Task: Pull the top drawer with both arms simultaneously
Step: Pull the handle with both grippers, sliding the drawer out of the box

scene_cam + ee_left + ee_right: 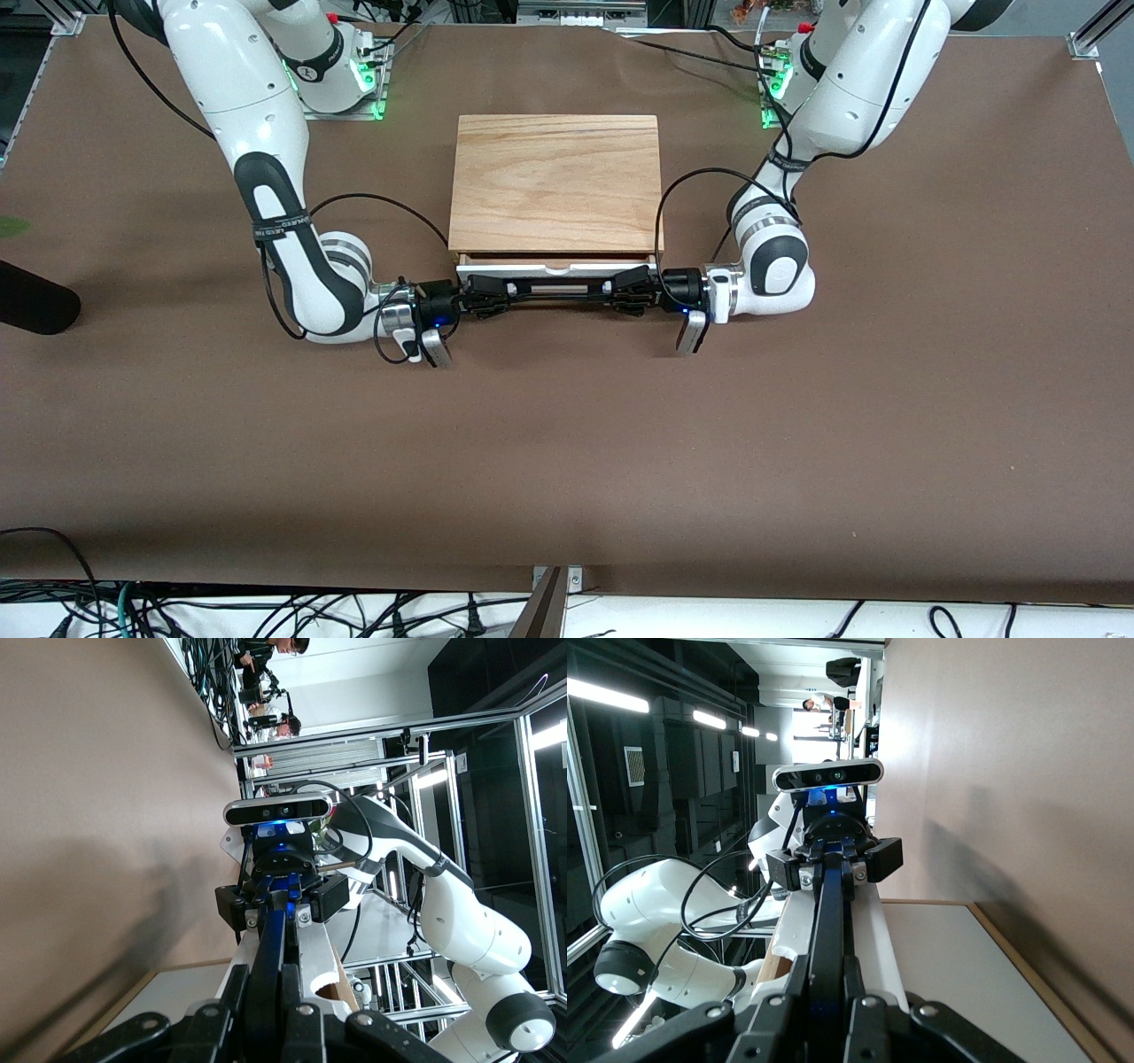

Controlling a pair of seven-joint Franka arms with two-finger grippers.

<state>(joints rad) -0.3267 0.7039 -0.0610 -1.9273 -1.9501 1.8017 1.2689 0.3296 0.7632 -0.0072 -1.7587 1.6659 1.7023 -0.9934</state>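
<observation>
My right gripper (489,295) comes first in the front view, at about nine o'clock from the handle's middle. I have it clenched on the handle (554,295), near the end toward my right arm's side of the table. The same grip fills the foot of the right wrist view, fingers (833,1010) pinched on the black bar (829,930).

The drawer (556,264) sits mid-table under the wooden lid (555,182), at six o'clock from it, nearer the front camera. I see only a thin white strip of its front below the lid edge, so it looks barely out, if at all; I cannot judge that well from this height. Its long axis runs across the table, from one arm's end to the other, and the handle runs parallel to it. The front faces the front camera.

My left gripper (632,295) is at three o'clock from the handle's middle, also clenched on the bar, near the end toward my left arm's side. In the left wrist view my fingers (266,1014) close on the bar (270,939), and my right gripper (282,895) shows at its other end.

By count: one drawer, one handle, one lid, two arms, two grippers, both gripping. Each wrist carries one camera, and the table (567,461) is brown.
</observation>
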